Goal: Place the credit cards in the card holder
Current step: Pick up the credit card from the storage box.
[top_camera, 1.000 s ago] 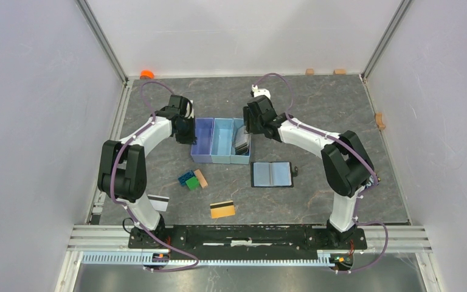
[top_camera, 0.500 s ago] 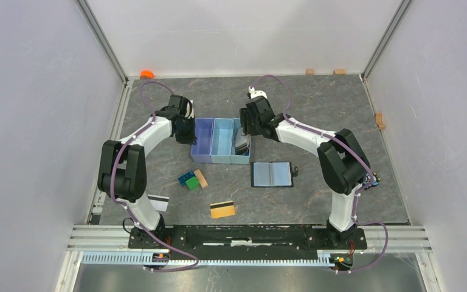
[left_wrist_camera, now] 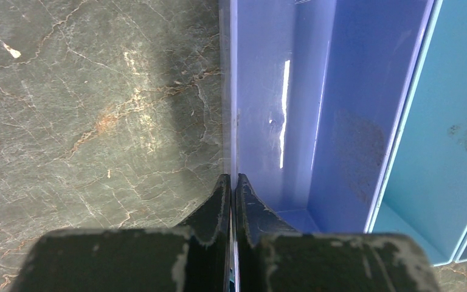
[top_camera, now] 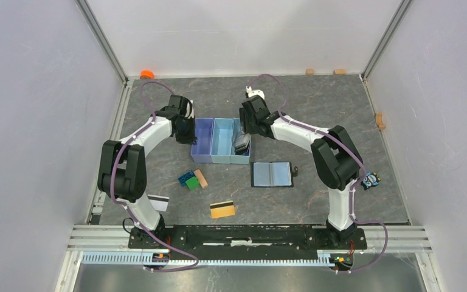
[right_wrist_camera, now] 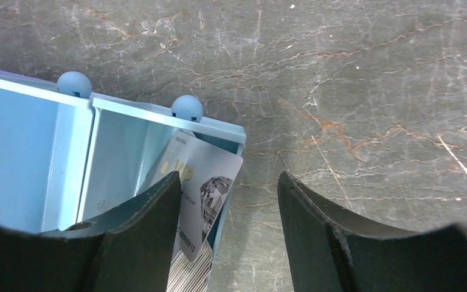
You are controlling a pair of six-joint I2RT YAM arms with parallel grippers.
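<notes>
R gripper apart over grey gold-lettered card, right bin of tray; L gripper clamped on tray wall; grey marble table, white walls.

Overhead looks down; wrist cameras close, sharing tray.

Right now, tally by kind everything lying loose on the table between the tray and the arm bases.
Credit cards: 2, one white, one gold
Card holder: 1
Toy bricks: 2, one blue, one green
Wooden block: 1
Total: 6
</notes>
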